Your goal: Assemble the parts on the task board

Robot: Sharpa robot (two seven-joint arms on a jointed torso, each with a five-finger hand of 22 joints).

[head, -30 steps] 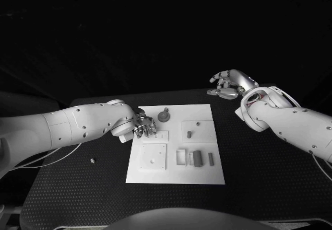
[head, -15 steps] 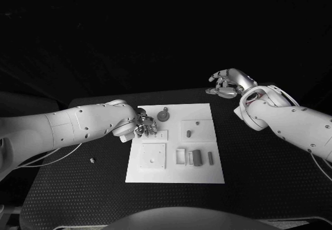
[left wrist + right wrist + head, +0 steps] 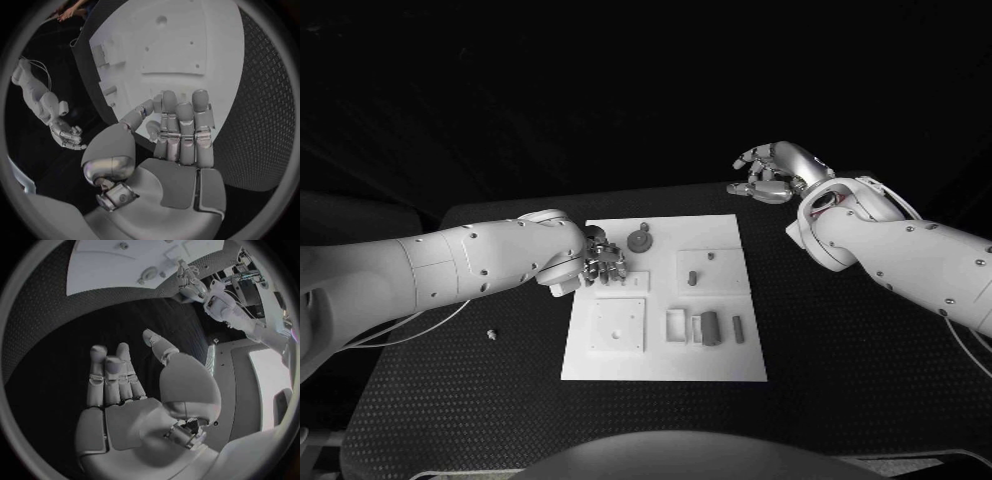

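— Where's my left hand (image 3: 600, 265)?

— At the task board's (image 3: 668, 360) left edge, near the round grey part (image 3: 640, 241). Fingers curled together; I can't tell whether they hold anything.

— And the right hand (image 3: 772, 172)?

— Off the board, over the bench (image 3: 848, 340), fingers loosely apart, holding nothing.

— How will the parts handle?

— The grey bar (image 3: 711, 327) beside its slot looks small, stiff and light, probably slippery. I'd pinch it across its long sides, gently, so it doesn't skid.

White screw-dotted arms (image 3: 444, 265) trail thin cables and end in silver, segmented hands (image 3: 770, 172).
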